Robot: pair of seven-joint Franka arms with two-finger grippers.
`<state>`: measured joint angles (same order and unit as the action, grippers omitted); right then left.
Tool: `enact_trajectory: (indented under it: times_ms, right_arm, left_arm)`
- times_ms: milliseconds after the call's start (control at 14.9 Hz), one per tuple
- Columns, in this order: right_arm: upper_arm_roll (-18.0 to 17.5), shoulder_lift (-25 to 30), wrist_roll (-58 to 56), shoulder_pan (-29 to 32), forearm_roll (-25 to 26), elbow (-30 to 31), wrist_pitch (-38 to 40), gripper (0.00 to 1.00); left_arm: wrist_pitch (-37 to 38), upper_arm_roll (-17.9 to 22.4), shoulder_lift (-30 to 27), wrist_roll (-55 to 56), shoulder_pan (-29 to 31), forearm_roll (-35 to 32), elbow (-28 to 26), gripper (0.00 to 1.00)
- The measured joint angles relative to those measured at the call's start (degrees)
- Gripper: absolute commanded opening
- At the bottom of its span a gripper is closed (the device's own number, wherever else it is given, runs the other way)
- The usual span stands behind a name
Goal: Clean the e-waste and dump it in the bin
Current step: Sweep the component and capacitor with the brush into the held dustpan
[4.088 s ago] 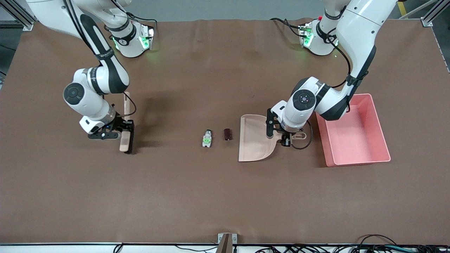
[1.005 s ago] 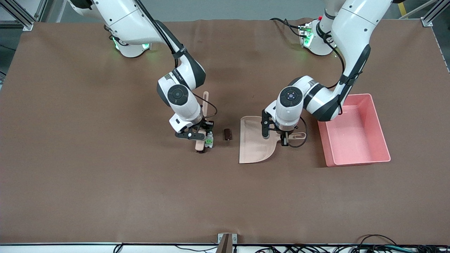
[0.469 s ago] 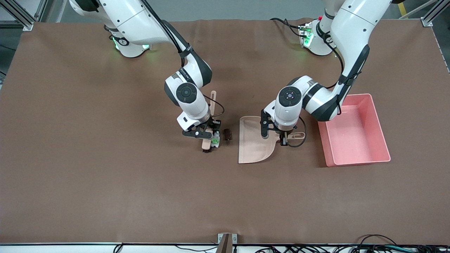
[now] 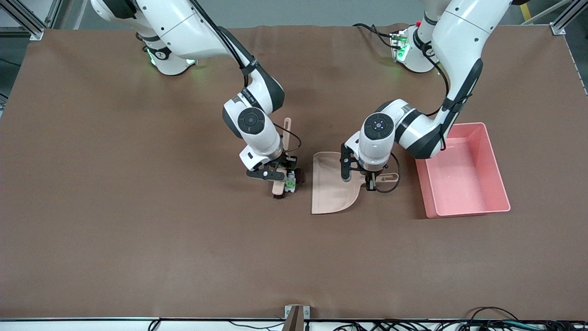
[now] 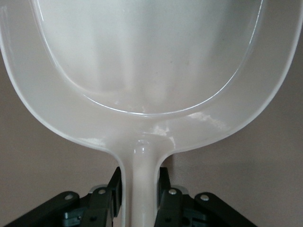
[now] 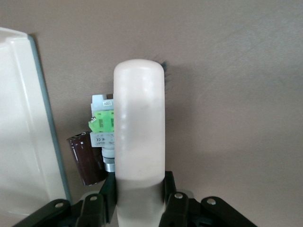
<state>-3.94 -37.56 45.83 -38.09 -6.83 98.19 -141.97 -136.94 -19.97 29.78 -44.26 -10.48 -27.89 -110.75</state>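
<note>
- Across the brown table [image 4: 138, 230] in the front view, the right gripper [image 4: 279, 177] is low at the middle, clamped on a beige brush [image 4: 278, 187] whose slim handle rises past the wrist toward the robots' bases.
- Touching the brush on the side toward the left arm's end is the white-grey component [image 4: 290, 184] with its green patch, and touching that in turn is the dark maroon cylinder [image 4: 299, 176]; both lie on the table, just short of the open mouth of the beige dustpan [image 4: 333, 193].
- The left gripper [image 4: 370, 180] is clenched on the dustpan's handle, the pan lying flat with its mouth turned toward the brush.
- The pink bin [image 4: 498, 184] stands on the table beside the dustpan, toward the left arm's end, with nothing visible in it; part of the left arm crosses above its corner nearest the bases.
- From the left wrist view, the dustpan [image 5: 151, 71] fills the frame, and the left gripper [image 5: 141, 196] has its dark fingers [image 5: 115, 189] pressed on either side of the narrow handle; the pan's inside looks bare.
- From the right wrist view, the right gripper [image 6: 140, 198] grips the brush [image 6: 139, 142] by its back, its fingers closed on both sides.
- The white-grey component [image 6: 103, 130] lies against the brush, the dark maroon cylinder [image 6: 87, 158] touches it, and the dustpan [image 6: 23, 127] edge stands just beside the cylinder.
</note>
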Motion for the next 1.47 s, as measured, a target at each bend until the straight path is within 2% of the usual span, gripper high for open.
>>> enact_trajectory:
  times_ms: [871,1475]
  right_arm:
    - [-0.2,-3.0,2.2,-4.7,-5.2,-3.0,-2.9,0.0]
    - [-0.2,-6.0,4.6,-6.3,-5.4,-7.4,-3.6,0.0]
  left_arm:
    - [0.1,0.0,0.1,0.0,-0.1,0.0,0.1,0.15]
    - [0.1,0.0,0.1,0.0,-0.1,0.0,0.1,0.14]
